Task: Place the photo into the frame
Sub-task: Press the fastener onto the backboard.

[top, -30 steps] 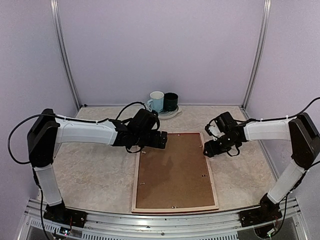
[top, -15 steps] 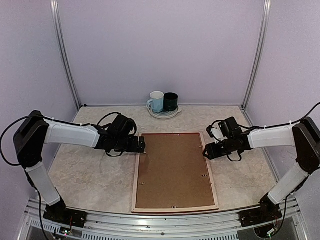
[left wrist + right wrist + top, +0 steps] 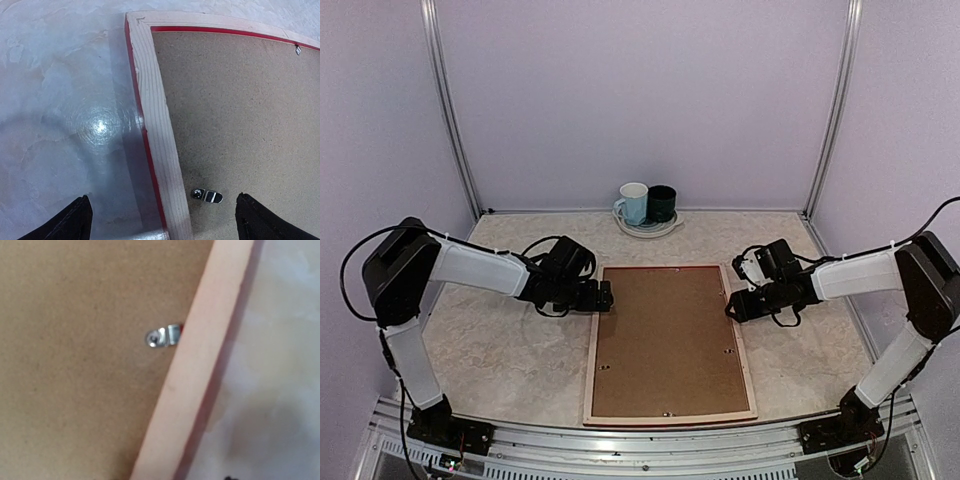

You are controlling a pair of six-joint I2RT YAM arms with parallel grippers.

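The frame lies face down in the middle of the table, pale wood back up, with a thin red edge showing. A brown backing board fills it. The photo is hidden. My left gripper is open at the frame's left rail near the far corner. In the left wrist view its fingertips straddle the rail, with a metal clip between them. My right gripper sits low at the right rail. The right wrist view shows the rail, the board and a clip, but not the fingers.
A pale mug and a dark mug stand on a plate at the back of the table, behind the frame. Metal posts rise at the back corners. The table's front rail runs just below the frame.
My left gripper moved off the frame's far left corner to its left rail and lowered. My right gripper stayed at the right rail. The frame has not moved.
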